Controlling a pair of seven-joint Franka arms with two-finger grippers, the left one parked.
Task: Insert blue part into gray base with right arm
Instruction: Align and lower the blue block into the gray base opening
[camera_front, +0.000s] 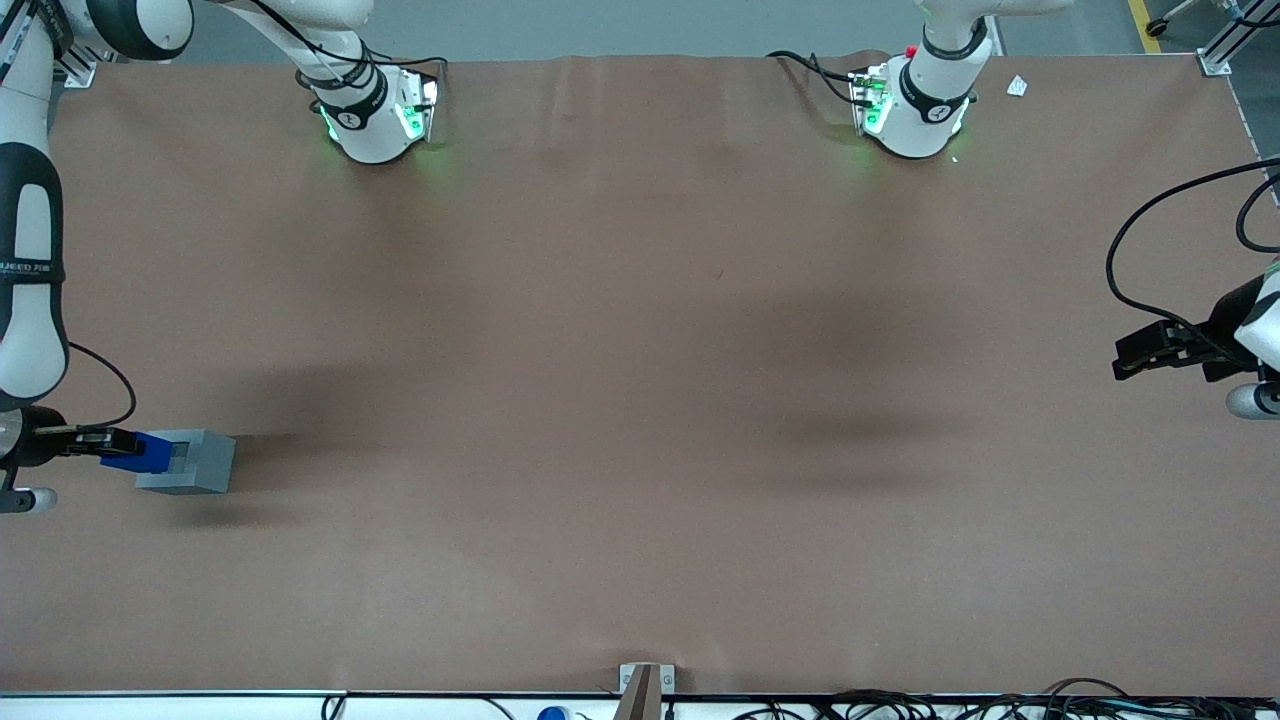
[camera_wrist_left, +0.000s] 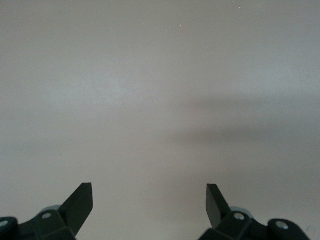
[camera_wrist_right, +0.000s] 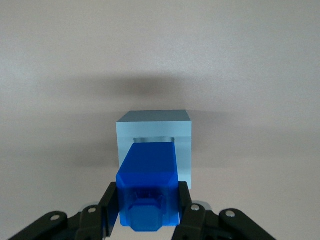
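- The small bright-blue plastic block (camera_front: 140, 452) (camera_wrist_right: 149, 187) is clamped between the black two-finger gripper (camera_front: 100, 441) (camera_wrist_right: 148, 212), its leading end seemingly just inside the socket.
- The light-gray plastic cube (camera_front: 196, 462) (camera_wrist_right: 154, 131) is held up off the table at the working arm's end, socket facing the block.

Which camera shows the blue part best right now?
The right wrist view: the blue part shows large and clear, held by the gripper at the gray base. The front view shows it small; the left wrist view, not at all.
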